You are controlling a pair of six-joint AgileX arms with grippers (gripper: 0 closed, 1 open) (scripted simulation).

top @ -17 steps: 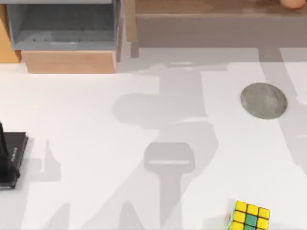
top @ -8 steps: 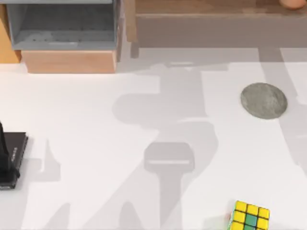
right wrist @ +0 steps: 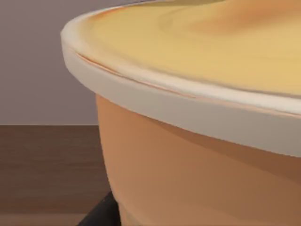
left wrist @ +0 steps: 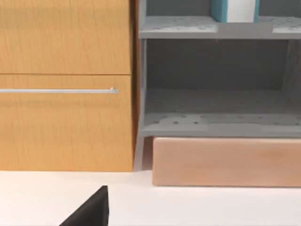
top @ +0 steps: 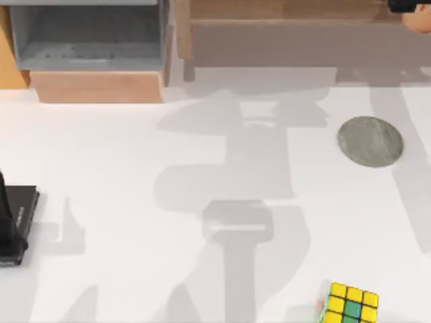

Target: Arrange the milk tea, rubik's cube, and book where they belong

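Note:
The milk tea (top: pixel 419 20) is an orange cup lifted off the brown shelf at the top view's far right corner. My right gripper (top: pixel 403 5) shows as a black part right against it. Its wrist view has the cup's pale rim and creamy top (right wrist: pixel 202 70) very close, with a black piece of the gripper low beside the cup wall. The rubik's cube (top: pixel 351 304) sits on the white table at the front right, yellow and green up. The book (left wrist: pixel 234 9), teal with a white edge, stands upright on an upper grey shelf. My left arm is off to the left, facing the cabinet.
A flat grey disc (top: pixel 370 141) lies on the table's right. A black slab (top: pixel 19 219) rests at the left edge. At the back left stand a grey shelf unit (top: pixel 87 40), a wooden block (top: pixel 97 87) under it, and an orange drawer front (left wrist: pixel 66 94).
A black part of my right gripper has come into the top right corner beside the milk tea, and the arm shadows on the table have shifted. Cube, disc and slab have stayed put.

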